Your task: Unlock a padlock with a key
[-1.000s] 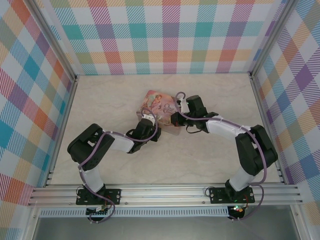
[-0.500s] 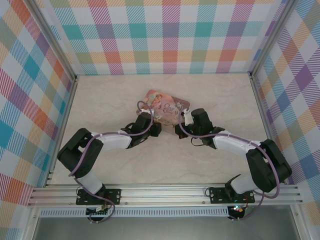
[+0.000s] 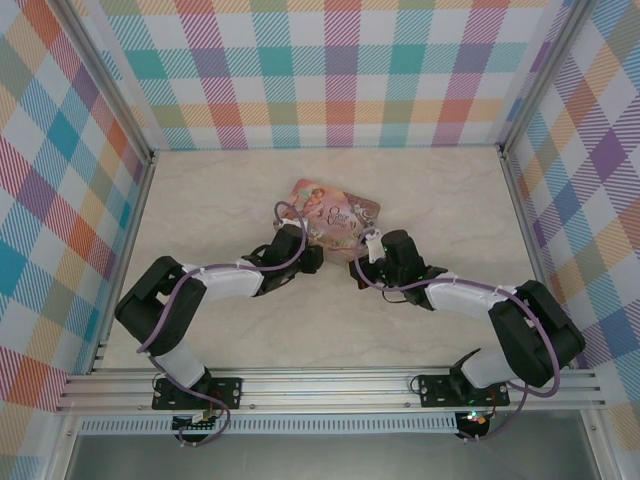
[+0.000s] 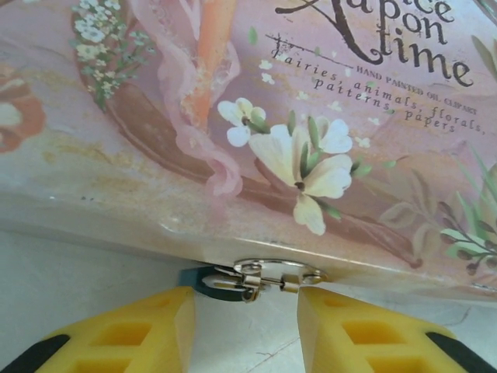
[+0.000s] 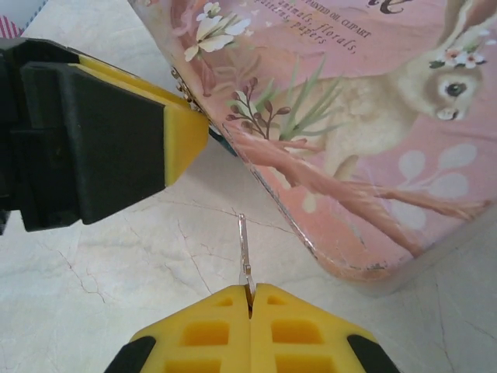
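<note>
Left wrist view, entry one: padlock (image 4: pixel 211 282). It is tiny, with a dark blue body that shows only in part, tucked sideways under the near lower edge of the pink tin (image 4: pixel 233 116). Thin silvery loops sit just beside the body on that edge; shackle and tin clasp cannot be told apart.

Entry two: left gripper (image 4: pixel 245 311). Its yellow jaws stand partly open, one on each side of the padlock, just short of the tin's edge, and they hold nothing.

Entry three: key (image 5: pixel 244 247). It is a thin silvery-grey sliver, upright, near the tin's side wall (image 5: pixel 373 116) but clear of it, and apart from the padlock (image 5: pixel 224 143).

Entry four: right gripper (image 5: pixel 250 294). Its jaws are pressed together, pinching the key's lower end.

Entry five: setting, top external. Both grippers, left (image 3: pixel 312 258) and right (image 3: pixel 358 268), meet at the near edge of the tin (image 3: pixel 335 212) on the cream marbled table (image 3: pixel 220 210).
</note>
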